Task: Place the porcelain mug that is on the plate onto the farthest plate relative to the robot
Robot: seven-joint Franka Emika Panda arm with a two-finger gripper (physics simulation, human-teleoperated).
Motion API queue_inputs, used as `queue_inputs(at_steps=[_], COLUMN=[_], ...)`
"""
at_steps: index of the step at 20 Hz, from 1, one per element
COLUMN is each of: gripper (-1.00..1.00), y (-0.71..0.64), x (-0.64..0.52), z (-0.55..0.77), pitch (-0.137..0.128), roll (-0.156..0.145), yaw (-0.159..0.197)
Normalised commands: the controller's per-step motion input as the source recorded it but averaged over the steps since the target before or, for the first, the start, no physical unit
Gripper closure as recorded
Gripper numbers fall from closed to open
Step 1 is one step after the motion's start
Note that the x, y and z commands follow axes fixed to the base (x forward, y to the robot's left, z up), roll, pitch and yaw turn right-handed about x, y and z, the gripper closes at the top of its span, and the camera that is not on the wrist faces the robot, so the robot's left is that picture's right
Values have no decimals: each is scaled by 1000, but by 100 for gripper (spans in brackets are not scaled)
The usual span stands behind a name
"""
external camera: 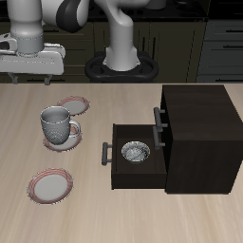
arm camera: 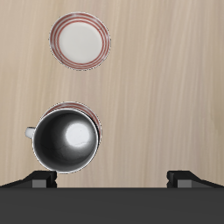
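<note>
The porcelain mug (external camera: 55, 122) stands upright on the grey-white plate (external camera: 68, 139), its handle toward the cabinet side. From the wrist view I look down into the mug (arm camera: 66, 138), and only a thin rim of the plate (arm camera: 77, 107) shows beside it. The farthest plate (external camera: 50, 185), pink-rimmed and bare, lies near the table's front edge and shows in the wrist view too (arm camera: 80, 40). My gripper (external camera: 28, 80) hangs open high above the table, farther back than the mug, with nothing between its fingertips (arm camera: 42, 179); the gripper's gap (arm camera: 112, 178) is wide.
A second pink-rimmed plate (external camera: 73, 102) lies just behind the mug. A dark cabinet (external camera: 199, 133) stands beside them, its drawer (external camera: 133, 166) pulled open with a small patterned bowl (external camera: 136, 150) inside.
</note>
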Motion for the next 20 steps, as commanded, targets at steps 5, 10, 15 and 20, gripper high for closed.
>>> queue_inputs(at_steps=[5, 10, 15, 20], gripper=[-100, -100, -100, -100], y=[-52, -58, -1, 133], x=[75, -9, -17, -21], z=[-247, -326, -467, -259], pitch=[-3, -15, 31, -17], roll=[-2, -22, -15, -3], yaw=[-10, -15, -5, -9])
